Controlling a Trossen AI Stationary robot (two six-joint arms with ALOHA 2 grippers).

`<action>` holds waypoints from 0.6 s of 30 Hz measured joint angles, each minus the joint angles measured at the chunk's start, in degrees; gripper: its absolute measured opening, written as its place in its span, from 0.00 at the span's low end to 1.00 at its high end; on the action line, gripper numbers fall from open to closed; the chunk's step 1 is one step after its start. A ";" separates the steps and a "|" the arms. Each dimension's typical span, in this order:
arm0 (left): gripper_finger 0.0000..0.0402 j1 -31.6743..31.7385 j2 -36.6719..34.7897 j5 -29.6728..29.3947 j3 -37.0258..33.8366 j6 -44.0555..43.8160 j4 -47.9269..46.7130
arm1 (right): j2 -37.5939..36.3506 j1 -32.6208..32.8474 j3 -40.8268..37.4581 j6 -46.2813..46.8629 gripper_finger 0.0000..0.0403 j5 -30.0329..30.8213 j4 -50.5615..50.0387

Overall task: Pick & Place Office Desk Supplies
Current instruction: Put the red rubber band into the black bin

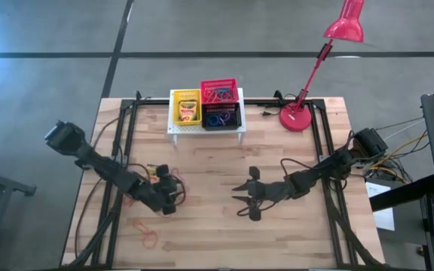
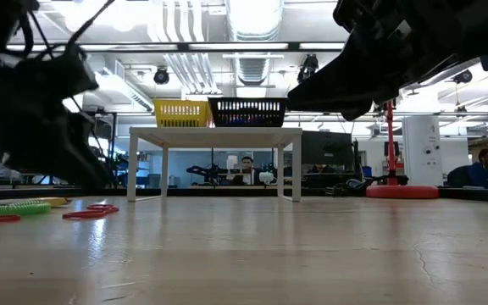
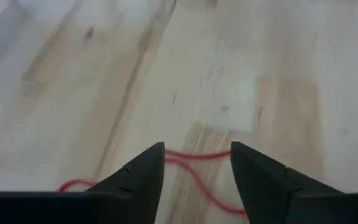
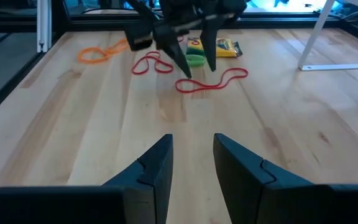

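My left gripper (image 1: 168, 197) (image 3: 197, 149) is low over the table's left half and open, its fingers on either side of a strand of a red elastic loop (image 3: 194, 163) (image 4: 211, 81) lying flat on the wood. Near it lie another red loop (image 4: 151, 64), a green loop (image 4: 196, 60), an orange loop (image 4: 98, 53) and a crayon box (image 4: 219, 46). My right gripper (image 1: 247, 199) (image 4: 193, 140) waits open and empty over the table's middle. At the back, a yellow basket (image 1: 186, 109) holding a crayon box, a red basket (image 1: 218, 91) and a black basket (image 1: 221, 117) sit on the white stand (image 1: 173, 129). My left gripper comes down at a slant from the table's left, and the red loop's strand (image 3: 185, 155) runs across the gap between its two open fingers. I cannot tell whether the fingertips touch the loop, which lies slack on the table.
A red desk lamp's base (image 1: 297, 117) stands at the back right beside the stand. More loops (image 1: 148, 239) lie near the table's front left corner. Bare wood lies between the two grippers and in front of the stand.
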 joint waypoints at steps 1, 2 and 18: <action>0.49 0.33 1.29 0.03 0.05 -0.08 0.28 | 0.00 0.00 0.00 -0.19 0.28 0.00 0.02; 0.50 0.80 2.63 0.01 0.16 -0.39 0.63 | 0.00 0.00 0.00 -0.19 0.28 0.02 0.00; 0.04 6.12 7.41 6.51 0.68 -6.43 1.75 | 0.00 0.00 0.00 0.01 0.28 0.02 0.02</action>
